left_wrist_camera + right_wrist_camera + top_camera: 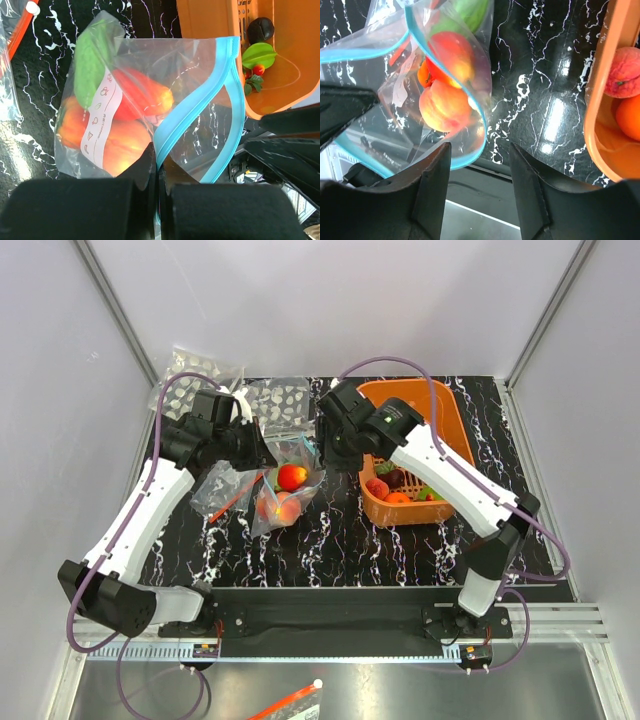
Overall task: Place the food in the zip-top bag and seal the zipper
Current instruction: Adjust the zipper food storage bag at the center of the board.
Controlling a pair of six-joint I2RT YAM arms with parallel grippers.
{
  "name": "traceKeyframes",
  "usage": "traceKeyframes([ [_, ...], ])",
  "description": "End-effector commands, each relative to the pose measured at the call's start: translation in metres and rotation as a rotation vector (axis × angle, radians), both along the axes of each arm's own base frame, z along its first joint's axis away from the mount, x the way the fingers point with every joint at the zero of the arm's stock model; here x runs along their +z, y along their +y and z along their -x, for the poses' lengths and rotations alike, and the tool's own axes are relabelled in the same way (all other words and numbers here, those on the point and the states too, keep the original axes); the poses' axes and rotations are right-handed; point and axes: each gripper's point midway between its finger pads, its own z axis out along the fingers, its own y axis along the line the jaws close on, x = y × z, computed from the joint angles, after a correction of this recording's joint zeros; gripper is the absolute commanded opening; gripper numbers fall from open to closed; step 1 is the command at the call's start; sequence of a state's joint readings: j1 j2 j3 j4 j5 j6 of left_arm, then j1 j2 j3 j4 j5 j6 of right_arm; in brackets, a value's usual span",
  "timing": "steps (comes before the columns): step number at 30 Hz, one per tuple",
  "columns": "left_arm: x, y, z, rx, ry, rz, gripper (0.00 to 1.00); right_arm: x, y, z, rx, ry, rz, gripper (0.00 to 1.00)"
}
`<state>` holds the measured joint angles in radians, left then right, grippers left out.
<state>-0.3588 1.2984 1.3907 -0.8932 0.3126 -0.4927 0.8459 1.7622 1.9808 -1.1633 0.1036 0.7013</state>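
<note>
Left gripper (pixel 157 162), bottom centre of its wrist view, is clamped shut on the teal zipper (pixel 230 95) of the bag (pixel 195 100). Right gripper (pixel 480 155) has its jaws apart, the bag's mouth rim just beside one finger, nothing gripped. The bag sits centre in the top view, holding peach, red and green food (pixel 142 92); the basket (pixel 210 20) to its right holds more

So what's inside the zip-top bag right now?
Through the clear zip-top bag: peach-orange fruit, a red one and a green piece. The white label hides anything behind it.
</note>
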Motion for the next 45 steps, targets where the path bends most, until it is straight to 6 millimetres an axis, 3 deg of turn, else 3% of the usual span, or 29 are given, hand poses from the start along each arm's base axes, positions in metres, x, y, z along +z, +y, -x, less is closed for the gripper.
traceKeyframes([
  [1, 0.018, 0.002, -0.006, 0.001, -0.074, 0.009, 0.0, -0.006, 0.012, -0.011, -0.009, -0.001, -0.017, 0.56],
  [3, 0.019, 0.003, -0.005, 0.003, -0.074, 0.006, 0.0, -0.006, 0.015, -0.014, -0.007, 0.001, -0.022, 0.5],
  [5, 0.02, 0.003, -0.003, 0.003, -0.076, 0.014, 0.0, -0.001, 0.024, -0.019, 0.005, 0.007, -0.057, 0.36],
  [6, 0.02, 0.003, -0.003, 0.004, -0.077, 0.015, 0.0, 0.002, 0.025, -0.02, 0.012, 0.008, -0.059, 0.21],
  [7, 0.019, 0.003, -0.003, 0.006, -0.075, 0.014, 0.0, 0.0, 0.03, -0.022, 0.021, 0.014, -0.054, 0.16],
  [8, 0.016, 0.004, -0.003, 0.005, -0.069, 0.009, 0.0, 0.017, 0.034, -0.026, 0.03, -0.02, -0.083, 0.11],
  [10, 0.014, 0.005, -0.004, 0.004, -0.067, -0.005, 0.0, 0.02, 0.033, -0.029, 0.047, -0.027, -0.051, 0.0],
  [11, 0.01, 0.008, -0.005, 0.009, -0.059, -0.026, 0.0, 0.04, 0.034, -0.034, 0.046, -0.08, -0.076, 0.0],
  [13, 0.008, 0.015, -0.008, 0.026, -0.062, -0.072, 0.0, 0.052, 0.033, -0.036, 0.065, -0.12, -0.073, 0.0],
  [15, -0.007, 0.033, -0.01, 0.067, -0.031, -0.181, 0.0, 0.065, 0.034, -0.04, 0.071, -0.162, -0.094, 0.0],
  [18, -0.03, 0.062, -0.01, 0.115, 0.014, -0.344, 0.0, 0.059, 0.036, -0.037, 0.08, -0.142, -0.093, 0.0],
  [20, -0.039, 0.088, -0.013, 0.173, 0.023, -0.467, 0.0, 0.044, 0.032, -0.036, 0.062, -0.107, -0.056, 0.0],
  [23, -0.044, 0.116, -0.017, 0.229, 0.039, -0.573, 0.0, 0.028, 0.017, -0.033, 0.019, -0.061, 0.008, 0.0],
  [25, -0.044, 0.128, -0.02, 0.259, 0.054, -0.587, 0.0, 0.031, 0.004, -0.035, -0.017, -0.081, 0.027, 0.0],
  [28, -0.041, 0.127, -0.024, 0.254, 0.048, -0.564, 0.0, 0.023, -0.008, -0.038, -0.062, -0.049, 0.008, 0.0],
  [30, -0.031, 0.109, -0.029, 0.221, 0.013, -0.474, 0.0, 0.019, -0.002, -0.039, -0.043, -0.048, -0.019, 0.0],
  [33, -0.019, 0.089, -0.031, 0.2, -0.024, -0.346, 0.0, 0.022, 0.024, -0.043, 0.022, -0.046, -0.097, 0.0],
  [34, -0.014, 0.08, -0.03, 0.185, -0.03, -0.299, 0.0, 0.035, 0.035, -0.042, 0.052, -0.068, -0.135, 0.0],
  [36, -0.016, 0.079, -0.029, 0.182, -0.023, -0.296, 0.0, 0.033, 0.042, -0.045, 0.07, -0.074, -0.127, 0.06],
  [38, -0.02, 0.085, -0.027, 0.19, -0.016, -0.324, 0.0, 0.035, 0.038, -0.049, 0.068, -0.078, -0.116, 0.34],
  [41, -0.028, 0.088, -0.024, 0.184, -0.003, -0.341, 0.0, 0.03, 0.018, -0.056, 0.032, -0.066, -0.078, 0.54],
  [43, -0.029, 0.084, -0.024, 0.174, -0.009, -0.322, 0.0, 0.029, 0.004, -0.057, 0.0, -0.051, -0.081, 0.57],
  [45, -0.028, 0.08, -0.024, 0.171, -0.021, -0.297, 0.0, 0.045, -0.019, -0.062, -0.049, -0.08, -0.117, 0.59],
])
